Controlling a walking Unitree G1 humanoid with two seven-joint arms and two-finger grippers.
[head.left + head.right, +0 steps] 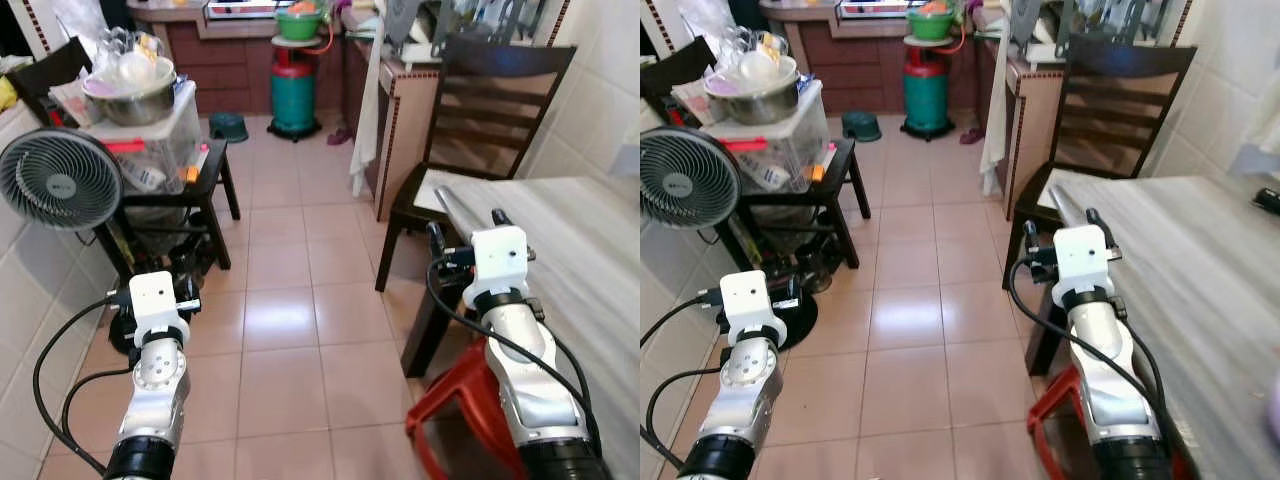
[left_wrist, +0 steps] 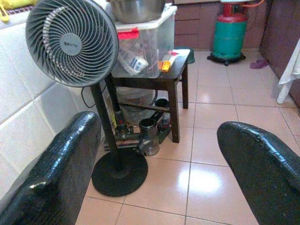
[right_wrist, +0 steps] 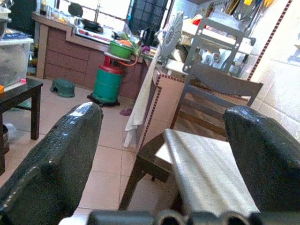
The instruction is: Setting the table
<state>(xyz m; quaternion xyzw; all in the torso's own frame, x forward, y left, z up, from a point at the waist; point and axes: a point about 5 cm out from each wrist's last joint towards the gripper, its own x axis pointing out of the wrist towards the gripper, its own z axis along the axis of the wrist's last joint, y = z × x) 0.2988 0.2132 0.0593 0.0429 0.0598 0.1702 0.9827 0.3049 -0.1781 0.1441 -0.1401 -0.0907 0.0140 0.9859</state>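
Note:
The dining table (image 1: 585,270), covered in a pale striped cloth, fills the right side, and its far left corner lies just ahead of my right gripper (image 1: 466,226). That gripper is open, its two black fingers (image 3: 61,154) spread wide with nothing between them. Low on the left, over the tiled floor, my left gripper (image 2: 159,129) is also open and empty, pointing at the standing fan. A steel bowl (image 1: 135,100) heaped with white dishes rests on a clear plastic box (image 1: 165,140) on a black side table (image 1: 215,165) at the far left.
A dark wooden chair (image 1: 490,110) is tucked in at the table's far end. A red plastic stool (image 1: 450,400) stands under the table by my right arm. The fan (image 1: 60,178) stands at the left wall. A green gas cylinder (image 1: 294,85) sits by the far counter.

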